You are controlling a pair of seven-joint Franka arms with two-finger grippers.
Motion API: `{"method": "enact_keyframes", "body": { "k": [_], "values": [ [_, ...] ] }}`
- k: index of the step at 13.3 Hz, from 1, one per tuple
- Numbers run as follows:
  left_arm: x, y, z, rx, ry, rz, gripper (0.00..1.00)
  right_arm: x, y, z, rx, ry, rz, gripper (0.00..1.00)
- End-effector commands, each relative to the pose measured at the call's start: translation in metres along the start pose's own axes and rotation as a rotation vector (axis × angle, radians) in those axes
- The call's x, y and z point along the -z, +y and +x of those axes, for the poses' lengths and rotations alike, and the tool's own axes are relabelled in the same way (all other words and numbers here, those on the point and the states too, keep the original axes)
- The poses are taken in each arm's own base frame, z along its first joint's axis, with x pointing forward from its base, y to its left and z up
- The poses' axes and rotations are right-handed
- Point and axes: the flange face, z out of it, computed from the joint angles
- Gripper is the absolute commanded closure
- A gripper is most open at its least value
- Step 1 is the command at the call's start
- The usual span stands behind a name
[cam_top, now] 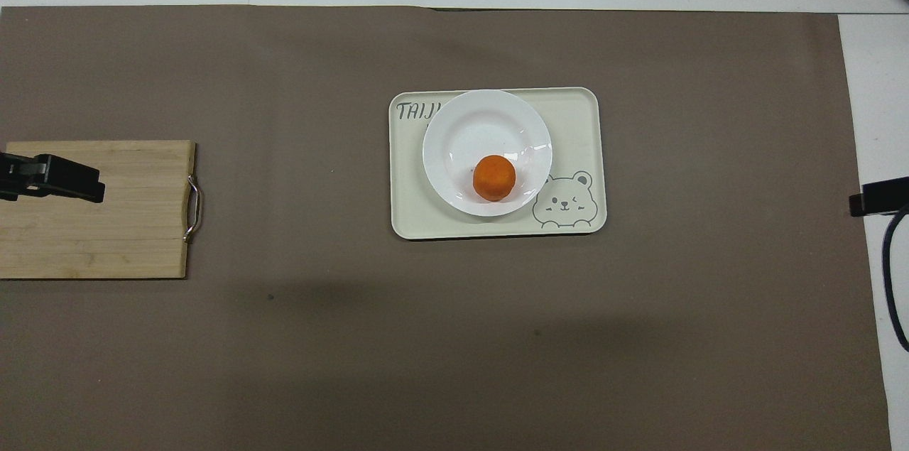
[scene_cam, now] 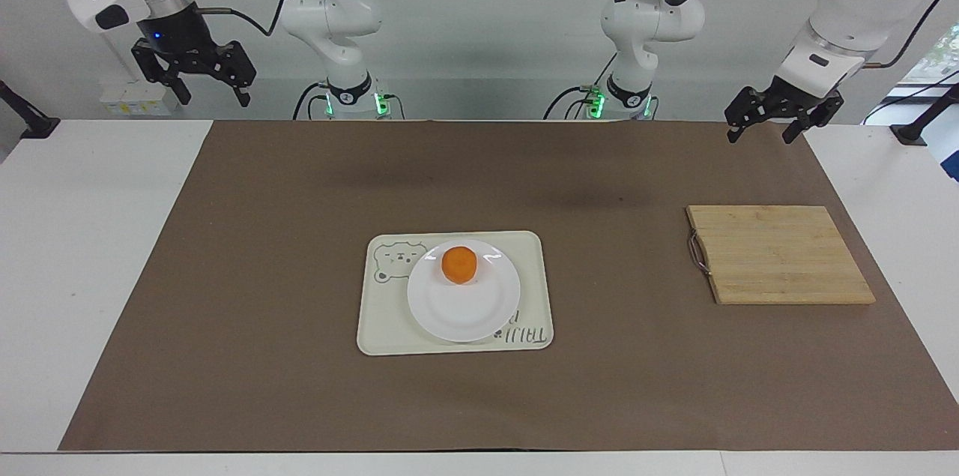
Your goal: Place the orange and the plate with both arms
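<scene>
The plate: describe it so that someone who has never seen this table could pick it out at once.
On the brown mat, near the middle of the table, lies a cream tray with a bear drawing. The plate sits on that tray. It is the only round, glossy white dish, and the orange rests on it, toward its rim nearer the robots.
</scene>
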Motion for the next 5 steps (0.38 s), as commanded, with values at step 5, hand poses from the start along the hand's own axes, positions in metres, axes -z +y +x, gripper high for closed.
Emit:
{"method": "enact_keyframes", "body": {
  "k": [5],
  "values": [
    [0.0045, -0.0017, -0.0065, 0.003, 0.000, 0.020, 0.00, 0.0022, -0.0015, -0.0018, 0.015, 0.011, -0.012, 0.00]
  ]
}}
